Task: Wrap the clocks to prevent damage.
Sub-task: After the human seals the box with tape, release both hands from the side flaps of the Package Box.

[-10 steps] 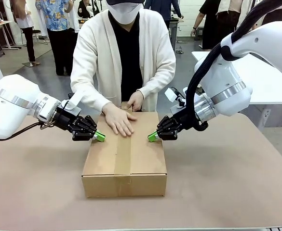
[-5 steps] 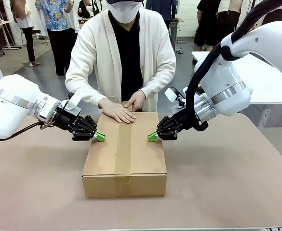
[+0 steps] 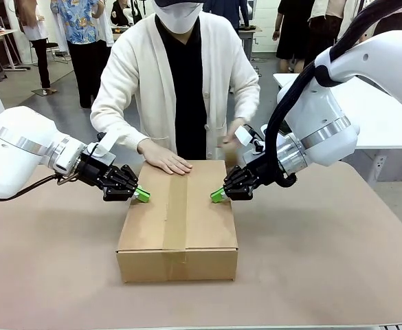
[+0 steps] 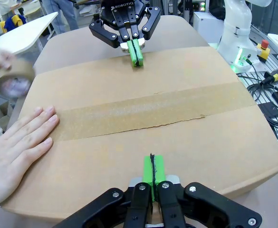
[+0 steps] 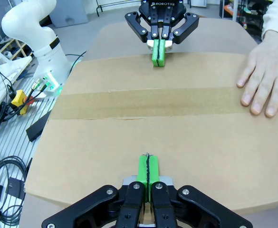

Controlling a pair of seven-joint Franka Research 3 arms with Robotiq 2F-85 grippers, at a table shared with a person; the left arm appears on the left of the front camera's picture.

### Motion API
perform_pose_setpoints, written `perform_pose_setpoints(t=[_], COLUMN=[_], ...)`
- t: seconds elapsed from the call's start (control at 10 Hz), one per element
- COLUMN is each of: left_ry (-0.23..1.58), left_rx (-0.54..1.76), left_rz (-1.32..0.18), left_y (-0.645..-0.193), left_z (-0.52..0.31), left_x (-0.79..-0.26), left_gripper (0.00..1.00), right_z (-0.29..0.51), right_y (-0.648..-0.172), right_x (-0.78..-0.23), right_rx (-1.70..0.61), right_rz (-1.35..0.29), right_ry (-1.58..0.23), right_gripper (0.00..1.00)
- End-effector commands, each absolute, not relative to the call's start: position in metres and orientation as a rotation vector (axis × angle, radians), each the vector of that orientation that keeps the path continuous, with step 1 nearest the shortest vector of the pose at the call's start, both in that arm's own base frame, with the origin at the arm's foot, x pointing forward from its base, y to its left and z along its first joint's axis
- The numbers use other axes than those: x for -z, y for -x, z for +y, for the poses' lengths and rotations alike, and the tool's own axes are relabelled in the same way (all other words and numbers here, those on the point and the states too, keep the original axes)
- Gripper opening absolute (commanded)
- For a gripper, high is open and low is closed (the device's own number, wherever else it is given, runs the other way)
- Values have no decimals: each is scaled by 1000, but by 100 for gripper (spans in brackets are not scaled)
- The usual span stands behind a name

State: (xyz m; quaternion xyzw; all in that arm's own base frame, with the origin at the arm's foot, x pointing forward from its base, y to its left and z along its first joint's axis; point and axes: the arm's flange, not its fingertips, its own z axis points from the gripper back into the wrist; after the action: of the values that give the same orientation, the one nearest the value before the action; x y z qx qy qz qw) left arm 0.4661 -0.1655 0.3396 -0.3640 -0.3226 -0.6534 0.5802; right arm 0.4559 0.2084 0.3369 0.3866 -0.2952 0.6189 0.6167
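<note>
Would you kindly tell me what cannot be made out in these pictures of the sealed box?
- Contents of the taped brown cardboard box: hidden in every view by its closed flaps.
- Roll of brown packing tape: motion-blurred in the left wrist view.
- Person's tape-holding hand: blurred in the front view, partly behind the right arm.
- Box's far side: hidden in the front view by its own top.

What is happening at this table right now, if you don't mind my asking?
A closed cardboard box sits on the table, with a strip of brown tape running along its top seam. Both grippers are shut and press their green tips on the lid, the left gripper at one edge and the right gripper at the opposite one. The person lays one hand flat on the far end of the box and holds a tape roll in the other.
</note>
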Motion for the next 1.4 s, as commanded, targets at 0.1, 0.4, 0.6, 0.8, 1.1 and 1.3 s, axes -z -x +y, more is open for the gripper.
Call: perform_pose_setpoints(t=[0.1,0.4,0.6,0.8,1.1,1.3], left_ry=[843,843,843,843,843,843], left_rx=[1523,1523,1523,1523,1523,1523], left_rz=[-753,-753,-753,-753,-753,-753], left_y=[-466,-466,-466,-466,-466,-466], left_z=[-165,-165,-165,-165,-165,-165], left_x=[-337,-337,-337,-337,-337,-337], left_gripper=[0,0,0,0,0,0], right_z=[209,209,209,209,209,209], right_y=[-455,-455,-455,-455,-455,-455], right_x=[-333,-333,-333,-333,-333,-333], right_rx=[-1410,-1410,-1410,-1410,-1410,-1410], right_rz=[-679,-679,-679,-679,-679,-679], right_ry=[-891,-891,-891,-891,-891,-891], right_gripper=[1,1,1,1,1,1])
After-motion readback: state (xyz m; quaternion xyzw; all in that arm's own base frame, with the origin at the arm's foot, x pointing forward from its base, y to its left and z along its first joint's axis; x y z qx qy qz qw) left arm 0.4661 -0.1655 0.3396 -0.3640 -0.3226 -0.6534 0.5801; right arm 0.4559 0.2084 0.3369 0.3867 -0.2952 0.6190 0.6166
